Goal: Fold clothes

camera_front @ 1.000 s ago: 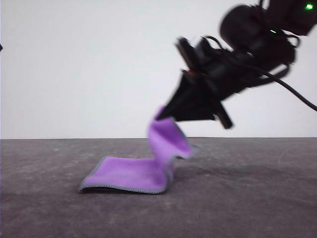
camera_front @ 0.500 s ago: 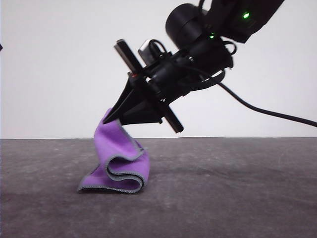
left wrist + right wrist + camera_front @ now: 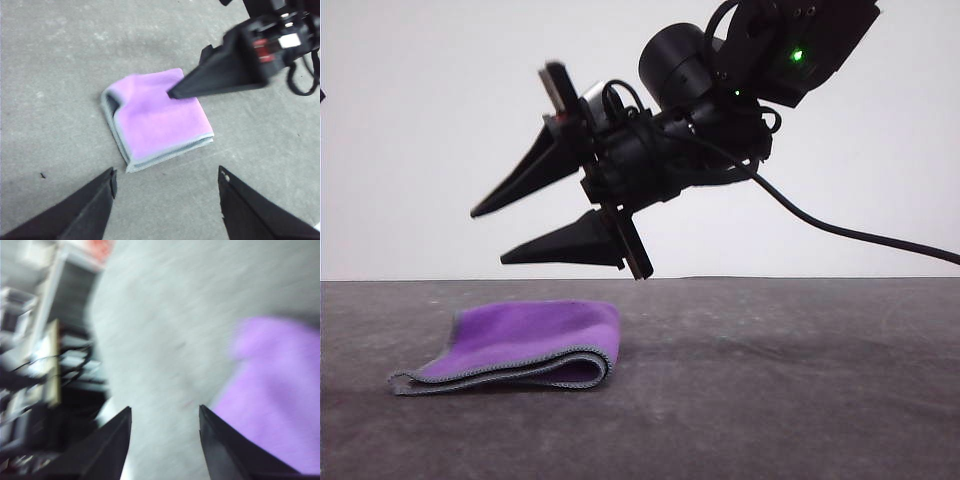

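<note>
While half a second ago the right gripper point(image 3: 490, 236) pinched it, the small purple soft cloth with grey hem point(image 3: 525, 342) now lies folded on the grey bench | right fingers wide, empty | left gripper point(image 3: 165, 200) wide | fold seems done

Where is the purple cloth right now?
In the front view, the purple cloth lies folded on the grey table, left of centre, below the right gripper, whose open fingers are not touching it.

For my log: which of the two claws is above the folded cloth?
The right claw, open, hangs above the purple cloth. The left claw, also open, is beside the cloth.
</note>
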Controlling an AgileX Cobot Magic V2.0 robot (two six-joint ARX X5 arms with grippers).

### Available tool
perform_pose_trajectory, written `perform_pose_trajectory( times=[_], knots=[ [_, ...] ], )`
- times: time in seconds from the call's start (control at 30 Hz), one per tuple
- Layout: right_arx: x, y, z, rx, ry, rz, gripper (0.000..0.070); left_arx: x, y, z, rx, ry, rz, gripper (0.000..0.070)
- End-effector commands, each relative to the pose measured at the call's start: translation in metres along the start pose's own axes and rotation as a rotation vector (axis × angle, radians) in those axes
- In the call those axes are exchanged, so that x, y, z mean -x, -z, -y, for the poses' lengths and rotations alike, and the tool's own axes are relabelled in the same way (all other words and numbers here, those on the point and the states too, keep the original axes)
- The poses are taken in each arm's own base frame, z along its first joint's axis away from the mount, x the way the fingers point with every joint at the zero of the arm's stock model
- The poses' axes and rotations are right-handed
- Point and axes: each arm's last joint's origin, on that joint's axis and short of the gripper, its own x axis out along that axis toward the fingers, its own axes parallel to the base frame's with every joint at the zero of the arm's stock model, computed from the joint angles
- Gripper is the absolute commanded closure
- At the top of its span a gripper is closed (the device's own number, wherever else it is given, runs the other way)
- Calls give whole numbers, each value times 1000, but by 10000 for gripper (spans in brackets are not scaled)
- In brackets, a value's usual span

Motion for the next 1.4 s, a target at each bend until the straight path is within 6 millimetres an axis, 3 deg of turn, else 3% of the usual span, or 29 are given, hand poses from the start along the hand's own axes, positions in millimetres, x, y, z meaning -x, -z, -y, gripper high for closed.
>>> perform_pose_trajectory(
  times=[0.0,0.13,0.37,0.6,0.83,1.07,1.23,1.37],
  knots=[
    [5,-5,-7,7,-7,10,427,0,-2,1,-2,2,12,311],
    [23,-3,-12,41,85,18,428,0,-2,1,-1,2,12,311],
    [69,12,-35,199,474,17,432,0,-2,1,-1,2,11,311],
    [107,46,-62,317,726,174,432,0,-2,1,-1,2,12,311],
    [131,101,-64,376,741,307,432,0,-2,1,-1,1,12,312],
    [153,148,-56,291,736,432,432,0,-3,1,-1,-5,18,312],
    [163,169,-52,239,737,549,432,0,-4,0,-2,-33,29,312],
    [167,173,-50,249,813,610,432,0,-4,-1,-3,-55,35,311]
  ],
)
